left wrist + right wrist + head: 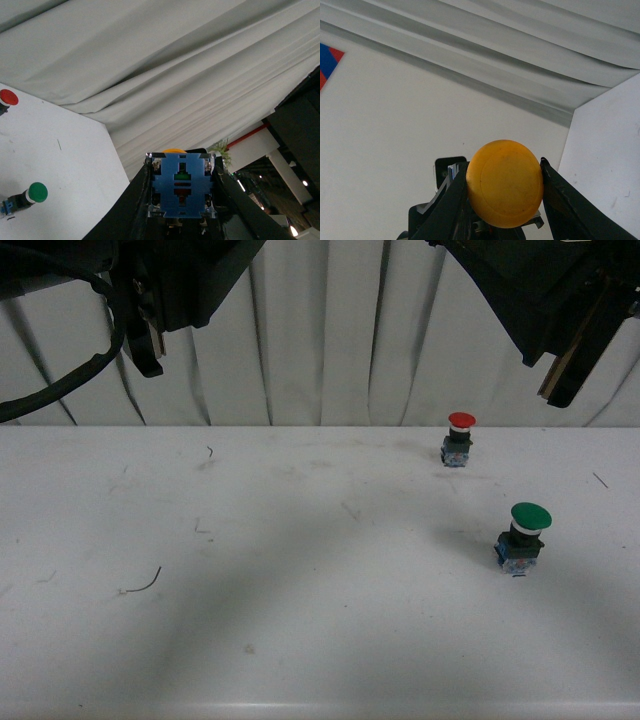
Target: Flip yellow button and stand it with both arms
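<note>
The yellow button is held up in the air between both grippers. In the left wrist view its blue-grey contact block [181, 186] faces the camera, and my left gripper [182, 172] is shut on the block's two sides. A sliver of the yellow cap shows behind the block. In the right wrist view the round yellow-orange cap [504, 182] faces the camera, with my right gripper [504, 170] shut on it. In the front view both arms, left [150, 290] and right [550, 310], hang at the top edge, and the button is out of view there.
On the white table [300, 590] a red-capped button [460, 438] stands at the back right and a green-capped button [522, 537] stands nearer on the right. Both also show in the left wrist view, red [7, 98] and green [30, 195]. A white curtain hangs behind the table.
</note>
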{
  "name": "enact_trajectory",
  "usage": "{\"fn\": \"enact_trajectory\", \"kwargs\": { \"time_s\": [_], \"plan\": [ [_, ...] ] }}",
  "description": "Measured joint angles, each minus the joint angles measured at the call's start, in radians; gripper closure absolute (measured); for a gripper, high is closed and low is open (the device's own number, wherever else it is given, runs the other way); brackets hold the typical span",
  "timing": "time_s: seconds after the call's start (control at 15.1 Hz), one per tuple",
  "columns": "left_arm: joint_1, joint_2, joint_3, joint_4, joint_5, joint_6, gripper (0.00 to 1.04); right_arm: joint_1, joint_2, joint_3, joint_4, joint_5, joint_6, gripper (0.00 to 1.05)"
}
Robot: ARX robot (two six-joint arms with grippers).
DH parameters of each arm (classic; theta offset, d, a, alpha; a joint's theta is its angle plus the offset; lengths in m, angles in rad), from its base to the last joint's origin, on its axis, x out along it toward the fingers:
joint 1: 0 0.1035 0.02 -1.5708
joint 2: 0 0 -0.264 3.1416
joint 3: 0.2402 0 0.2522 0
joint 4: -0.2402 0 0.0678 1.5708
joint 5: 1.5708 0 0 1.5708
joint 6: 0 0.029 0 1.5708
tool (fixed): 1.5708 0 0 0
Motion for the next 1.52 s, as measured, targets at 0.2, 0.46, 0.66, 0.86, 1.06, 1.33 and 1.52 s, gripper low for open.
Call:
{"fn": "enact_trajectory", "kwargs": {
  "time_s": [0.2, 0.46, 0.66, 0.86, 1.06, 1.33, 1.52],
  "plan": [
    [0.001, 0.002, 0.000, -0.003, 0.000, 0.000, 0.61, 0.000, 0.005, 0.002, 0.003, 0.000, 0.010, 0.69],
    [0.019, 0.027, 0.009, -0.012, 0.005, -0.002, 0.36, -0.002, 0.006, 0.006, 0.002, 0.001, 0.031, 0.69],
    [0.215, 0.120, 0.080, -0.024, 0.042, -0.034, 0.07, -0.032, 0.026, 0.024, 0.008, 0.000, 0.096, 0.69],
    [0.551, 0.108, 0.089, -0.082, 0.156, -0.033, 0.07, -0.060, 0.058, 0.057, 0.004, 0.002, 0.158, 0.69],
    [0.800, 0.031, 0.011, -0.146, 0.241, 0.104, 0.07, -0.079, 0.107, 0.085, 0.008, 0.012, 0.183, 0.69],
    [0.981, -0.012, -0.128, -0.243, 0.272, 0.325, 0.07, -0.070, 0.150, 0.087, 0.003, 0.008, 0.181, 0.69],
    [1.144, -0.114, -0.172, -0.172, 0.277, 0.640, 0.24, -0.072, 0.164, 0.094, 0.008, 0.008, 0.180, 0.69]
  ]
}}
